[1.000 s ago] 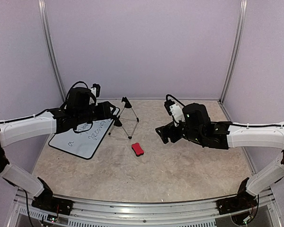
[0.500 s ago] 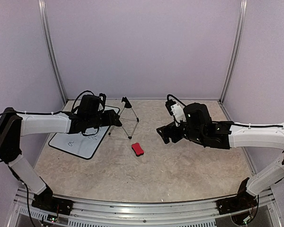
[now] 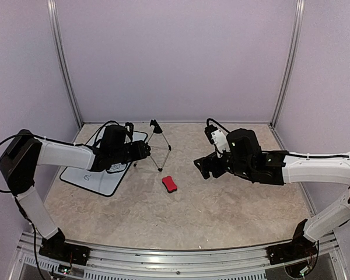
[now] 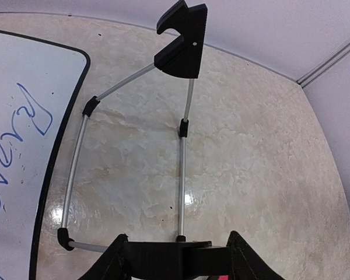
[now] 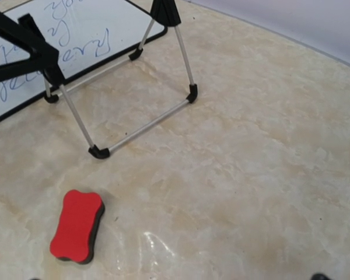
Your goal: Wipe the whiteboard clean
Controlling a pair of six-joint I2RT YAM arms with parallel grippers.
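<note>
The whiteboard [image 3: 96, 175] lies flat at the left of the table, with blue handwriting on it. It also shows in the left wrist view [image 4: 17, 116] and in the right wrist view [image 5: 81, 29]. The red eraser [image 3: 170, 184] lies on the table between the arms, clear of both; in the right wrist view [image 5: 77, 226] it is at the lower left. My left gripper [image 3: 143, 150] is half open and sits just past the board's right edge, at the stand's near rod. My right gripper [image 3: 199, 165] is open and empty, hovering to the right of the eraser.
A small folding easel stand [image 3: 157, 146] of thin metal rods and black joints stands between the board and the eraser; its hook top [image 4: 184, 41] points up. Enclosure walls and metal posts [image 3: 64, 64] close in the back and sides.
My left gripper has come down by the stand at the whiteboard's right edge. The right arm has barely moved.
</note>
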